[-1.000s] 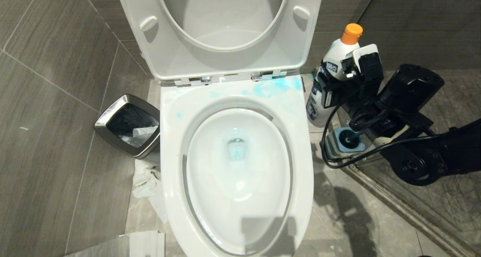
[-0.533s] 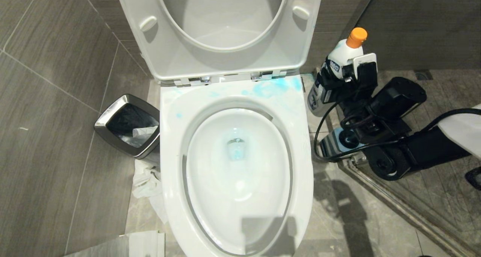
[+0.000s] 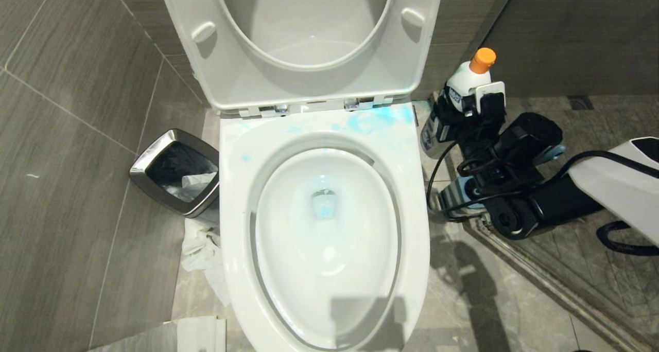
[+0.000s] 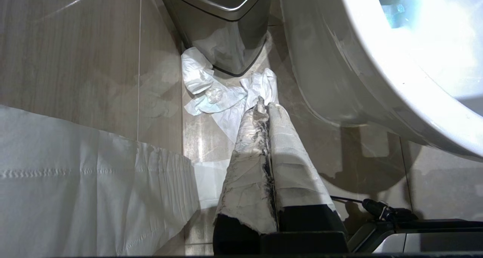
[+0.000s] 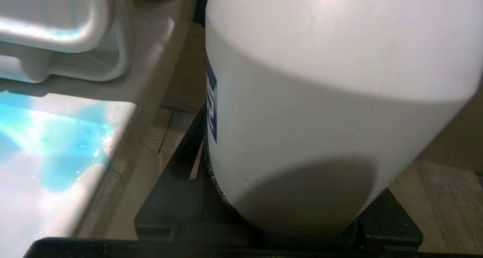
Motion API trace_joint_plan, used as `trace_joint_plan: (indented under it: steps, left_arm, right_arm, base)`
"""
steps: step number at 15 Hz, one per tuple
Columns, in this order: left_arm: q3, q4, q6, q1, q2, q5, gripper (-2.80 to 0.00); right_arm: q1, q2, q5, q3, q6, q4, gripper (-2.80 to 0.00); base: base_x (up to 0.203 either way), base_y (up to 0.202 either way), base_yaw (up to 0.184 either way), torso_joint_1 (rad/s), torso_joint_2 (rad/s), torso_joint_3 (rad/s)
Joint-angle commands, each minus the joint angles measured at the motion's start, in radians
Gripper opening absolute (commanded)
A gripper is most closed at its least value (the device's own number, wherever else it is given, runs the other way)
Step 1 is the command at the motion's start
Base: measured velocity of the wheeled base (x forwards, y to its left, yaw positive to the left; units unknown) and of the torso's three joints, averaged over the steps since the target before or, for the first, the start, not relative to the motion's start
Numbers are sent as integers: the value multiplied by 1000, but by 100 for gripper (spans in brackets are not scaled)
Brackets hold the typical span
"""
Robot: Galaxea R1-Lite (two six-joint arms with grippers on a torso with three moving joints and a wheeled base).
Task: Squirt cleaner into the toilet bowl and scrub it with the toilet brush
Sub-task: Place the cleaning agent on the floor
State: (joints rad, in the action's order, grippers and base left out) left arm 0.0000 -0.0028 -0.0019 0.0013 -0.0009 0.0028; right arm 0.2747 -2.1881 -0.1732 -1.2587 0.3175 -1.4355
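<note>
Right gripper [image 3: 466, 118] is clamped around the cleaner bottle [image 3: 463, 87] beside the toilet bowl [image 3: 329, 228], low near the floor — probably parking it. Blue's already down there, so brush [image 3: 471, 190] next.

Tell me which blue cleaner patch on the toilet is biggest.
The smear across the toilet rim's back right, just below the hinges; the spot on the left rim is tiny, the bowl's blue faint.

Steel bin [image 3: 175, 173] left of toilet, crumpled tissue [image 3: 202, 251] on floor beside it.
</note>
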Motion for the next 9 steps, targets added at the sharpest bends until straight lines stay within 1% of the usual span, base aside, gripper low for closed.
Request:
trace_joint_plan:
  steps: [1, 3, 5, 9]
  left_arm:
    - [0, 0, 0, 0, 1, 0, -280]
    - [0, 0, 0, 0, 1, 0, -280]
    - [0, 0, -1, 0, 1, 0, -280]
    - [0, 0, 1, 0, 1, 0, -280]
  right_arm:
    - [-15, -52, 0, -41, -5, -5, -280]
    - [-39, -96, 6, -78, -10, -4, -280]
    - [-57, -129, 30, -106, -11, -2, -280]
    - [-60, -147, 34, -116, -31, 7, -280]
  base:
    - [0, 0, 0, 0, 0, 0]
    - [0, 0, 0, 0, 0, 0]
    - [0, 0, 0, 0, 0, 0]
    - [0, 0, 0, 0, 0, 0]
